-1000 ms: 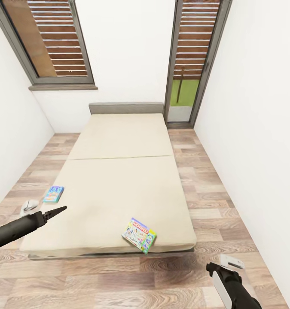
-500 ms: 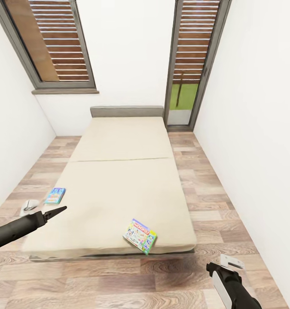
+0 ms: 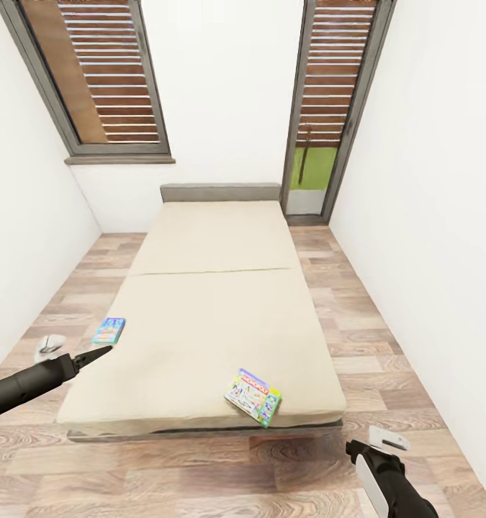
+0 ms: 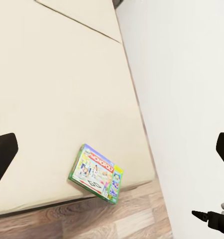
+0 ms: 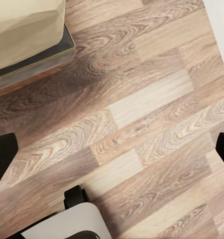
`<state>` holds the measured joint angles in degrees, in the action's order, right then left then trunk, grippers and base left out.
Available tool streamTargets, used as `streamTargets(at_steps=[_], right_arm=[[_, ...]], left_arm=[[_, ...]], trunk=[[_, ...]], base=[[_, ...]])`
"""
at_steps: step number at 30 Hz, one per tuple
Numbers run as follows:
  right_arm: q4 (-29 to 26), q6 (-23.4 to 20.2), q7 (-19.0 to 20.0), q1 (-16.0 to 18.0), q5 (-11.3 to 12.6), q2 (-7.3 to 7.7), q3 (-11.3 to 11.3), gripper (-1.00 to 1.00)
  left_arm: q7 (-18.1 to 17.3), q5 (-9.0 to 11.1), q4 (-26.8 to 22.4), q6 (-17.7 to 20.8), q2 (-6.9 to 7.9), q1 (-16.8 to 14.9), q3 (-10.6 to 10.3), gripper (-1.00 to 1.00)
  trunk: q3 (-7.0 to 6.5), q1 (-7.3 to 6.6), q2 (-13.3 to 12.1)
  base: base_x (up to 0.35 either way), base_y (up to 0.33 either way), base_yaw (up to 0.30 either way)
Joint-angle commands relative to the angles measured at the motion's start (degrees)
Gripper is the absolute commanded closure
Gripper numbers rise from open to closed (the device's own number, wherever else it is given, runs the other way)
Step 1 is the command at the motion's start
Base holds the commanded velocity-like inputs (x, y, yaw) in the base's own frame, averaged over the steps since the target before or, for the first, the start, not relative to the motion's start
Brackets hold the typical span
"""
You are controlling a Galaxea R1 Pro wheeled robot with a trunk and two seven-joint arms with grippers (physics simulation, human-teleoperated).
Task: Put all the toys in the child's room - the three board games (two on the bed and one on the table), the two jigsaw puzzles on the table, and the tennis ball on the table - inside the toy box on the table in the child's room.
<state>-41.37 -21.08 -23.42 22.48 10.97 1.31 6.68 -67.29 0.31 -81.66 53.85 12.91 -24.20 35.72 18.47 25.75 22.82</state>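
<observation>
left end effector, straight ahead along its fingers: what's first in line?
Likely the bed, a little above the green-edged board game in the left wrist view. Nothing sits between the open fingers and the mattress. Depth unclear.

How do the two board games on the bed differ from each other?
The green-edged game lies near the foot corner on the robot's right, turned diagonally; the blue game lies at the bed's left edge, more nearly in line with it. The green-edged game looks larger, and its lid shows red lettering on a pale picture; the blue game's lid is mostly blue. Both lie flat and untouched.
</observation>
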Motion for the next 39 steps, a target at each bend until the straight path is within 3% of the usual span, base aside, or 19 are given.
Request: streamTargets(at_steps=[1,39], right_arm=[[-0.1,-0.2,-0.3,0.0,0.5,0.01,-0.1,-1.00],[-0.1,-0.2,-0.4,0.0,0.5,0.03,0.0,-1.00]], left_arm=[[-0.2,0.0,0.0,0.5,0.01,-0.1,0.0,-1.00],[-0.1,0.0,0.0,0.5,-0.05,-0.1,0.0,-1.00]], trunk=[[0.00,0.03,0.1],[-3.55,0.03,0.1]], base=[[-0.052,0.185,0.000],[-0.005,0.014,0.000]])
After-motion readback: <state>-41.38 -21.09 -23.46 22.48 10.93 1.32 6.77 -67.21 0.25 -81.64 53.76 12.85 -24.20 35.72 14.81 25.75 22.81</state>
